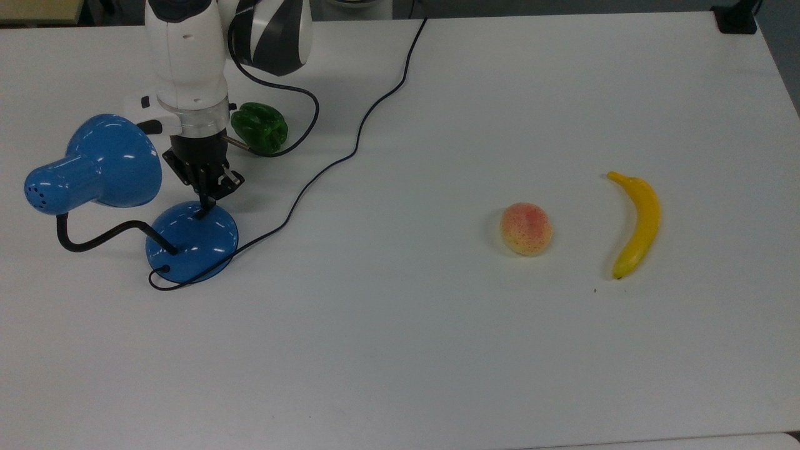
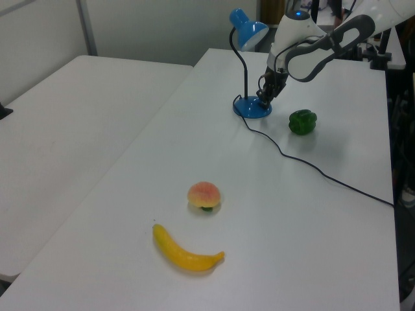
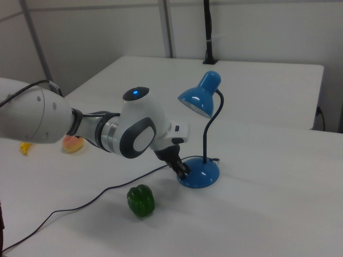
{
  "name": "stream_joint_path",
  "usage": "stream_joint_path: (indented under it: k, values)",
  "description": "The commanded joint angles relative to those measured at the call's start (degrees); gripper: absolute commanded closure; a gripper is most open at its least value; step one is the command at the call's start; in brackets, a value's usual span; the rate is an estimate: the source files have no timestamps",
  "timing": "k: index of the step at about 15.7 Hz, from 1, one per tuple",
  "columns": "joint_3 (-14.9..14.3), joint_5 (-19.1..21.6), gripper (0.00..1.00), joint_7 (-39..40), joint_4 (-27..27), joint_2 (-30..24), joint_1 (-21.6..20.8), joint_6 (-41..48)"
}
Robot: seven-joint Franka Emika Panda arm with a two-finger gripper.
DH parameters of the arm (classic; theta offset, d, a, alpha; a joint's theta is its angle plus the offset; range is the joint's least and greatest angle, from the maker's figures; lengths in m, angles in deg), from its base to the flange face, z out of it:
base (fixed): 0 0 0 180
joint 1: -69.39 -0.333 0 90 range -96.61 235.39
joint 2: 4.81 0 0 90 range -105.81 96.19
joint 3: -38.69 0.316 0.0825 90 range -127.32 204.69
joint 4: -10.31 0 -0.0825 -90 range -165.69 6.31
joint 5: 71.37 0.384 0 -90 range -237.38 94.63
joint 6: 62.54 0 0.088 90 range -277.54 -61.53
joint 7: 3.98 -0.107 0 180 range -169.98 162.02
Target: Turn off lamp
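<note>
Stood at the top view's left on the white table (image 1: 437, 350): the lamp (image 1: 190, 240), unlit, shade (image 1: 112, 161) pointing down over the base, black cord (image 1: 350, 147) trailing away toward the table's far edge. Poised right at the base's dome — the gripper (image 1: 205, 203), fingertips together over the switch area, nothing held, contact impossible to confirm. Lay just right of the arm's wrist: a green pepper (image 1: 260, 127) — and well apart toward the top view's right, a peach (image 1: 526, 228) and a banana (image 1: 637, 222).
</note>
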Motion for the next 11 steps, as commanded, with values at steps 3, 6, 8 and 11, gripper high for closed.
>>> stream_joint_path:
  k: [3,6,8,11]
  values:
    - [0.91,-0.17,1.00,-0.88,0.01,-3.38,-0.81,8.93]
    - [3.89,-0.17,1.00,-0.27,0.10,-6.37,-0.81,14.81]
    - [5.74,-0.26,1.00,0.08,0.71,-8.22,-0.81,19.03]
    - [9.69,-0.35,1.00,3.58,2.81,-10.94,-0.90,26.84]
